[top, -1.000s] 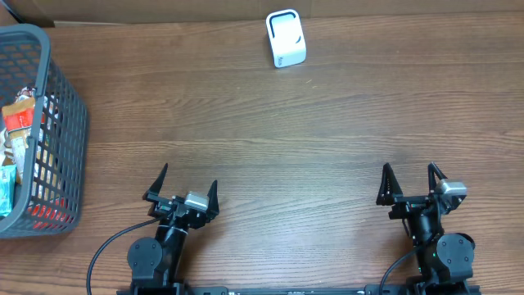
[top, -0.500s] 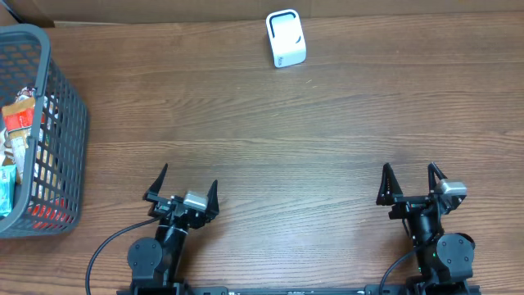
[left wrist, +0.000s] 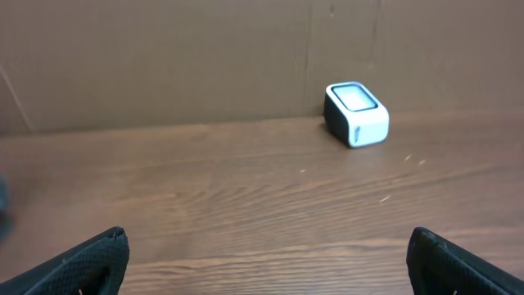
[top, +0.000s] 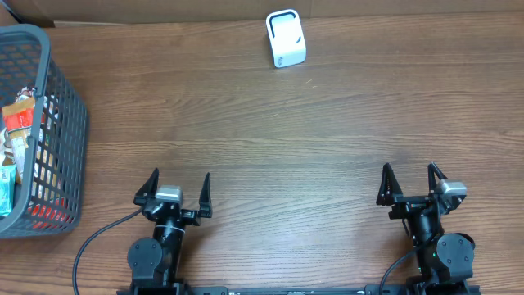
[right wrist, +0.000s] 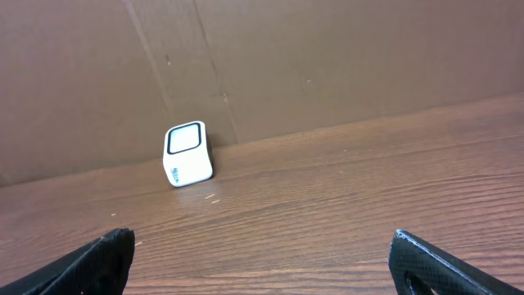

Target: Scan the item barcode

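Observation:
The white box-shaped scanner with a dark window stands at the table's far edge, also seen in the left wrist view as the scanner and in the right wrist view as the scanner. Packaged items lie in a grey mesh basket at the far left. My left gripper is open near the front edge with nothing between its fingers; in its own view the left gripper frames bare wood. My right gripper is likewise open and empty, as the right gripper shows.
A brown cardboard wall runs behind the table's far edge. Wood tabletop lies between the grippers and the scanner. The basket reaches past the left edge of the overhead view.
The left gripper has turned and shifted slightly to the left; its fingers now stand more level. The right arm, scanner and basket have not moved.

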Tool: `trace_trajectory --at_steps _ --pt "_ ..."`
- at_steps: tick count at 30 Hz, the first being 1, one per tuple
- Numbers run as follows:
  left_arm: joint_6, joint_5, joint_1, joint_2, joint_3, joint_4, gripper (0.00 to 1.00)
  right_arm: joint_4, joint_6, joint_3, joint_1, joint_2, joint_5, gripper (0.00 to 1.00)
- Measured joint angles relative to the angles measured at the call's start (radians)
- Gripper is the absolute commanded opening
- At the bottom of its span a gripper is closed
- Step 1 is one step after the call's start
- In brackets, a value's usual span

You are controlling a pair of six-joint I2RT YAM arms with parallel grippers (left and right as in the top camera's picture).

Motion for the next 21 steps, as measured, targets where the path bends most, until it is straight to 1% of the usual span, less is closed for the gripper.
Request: trace_trajectory --at_steps 3,8,17,21 --pt "-0.071 -0.003 0.0 0.0 0.0 0.0 1.0 0.0 0.0 0.0 0.0 0.0 0.0 1.0" --pt "-0.126 -0.007 0.0 0.0 0.004 -0.002 1.0 0.0 0.012 0.0 0.0 0.0 0.0 1.0" --pt "-0.149 -0.011 0.0 0.0 0.089 -0.098 1.0 -0.002 0.034 0.0 0.0 0.0 -0.019 1.0" --pt "-0.151 -0.023 0.0 0.0 0.132 -0.15 1.0 -0.031 0.035 0.01 0.0 0.0 -0.053 1.0"
